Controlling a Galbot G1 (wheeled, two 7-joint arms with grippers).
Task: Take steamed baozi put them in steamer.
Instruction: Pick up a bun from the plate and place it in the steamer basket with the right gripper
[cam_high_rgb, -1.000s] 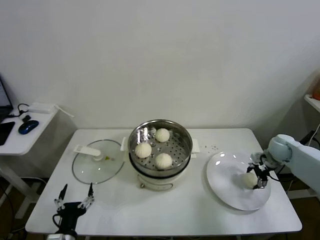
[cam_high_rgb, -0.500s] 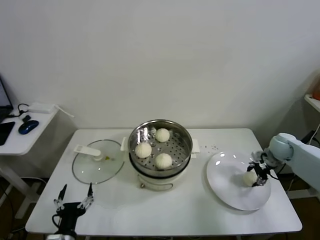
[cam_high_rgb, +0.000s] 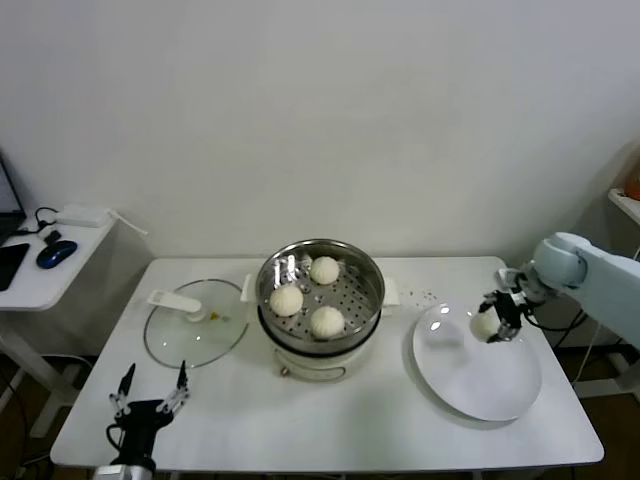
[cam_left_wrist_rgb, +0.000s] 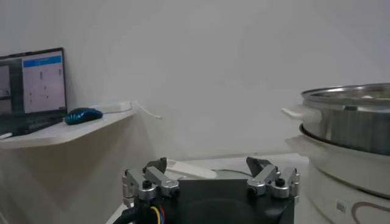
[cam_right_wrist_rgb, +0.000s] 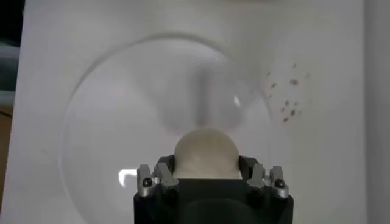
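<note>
A white table (cam_high_rgb: 400, 420) holds a round steel steamer (cam_high_rgb: 320, 290) at its centre, with 3 steamed baozi (cam_high_rgb: 326, 321) resting on its perforated floor. A white plate (cam_high_rgb: 478, 375) lies to the steamer's right and a glass lid (cam_high_rgb: 196, 335) to its left. The right gripper (cam_high_rgb: 494, 322) hangs above the plate's far edge, fingers clamped around a 4th baozi (cam_right_wrist_rgb: 206, 153) lifted off the plate. The left gripper (cam_high_rgb: 150, 401) sits at the table's near left corner, fingers spread wide, holding nothing.
</note>
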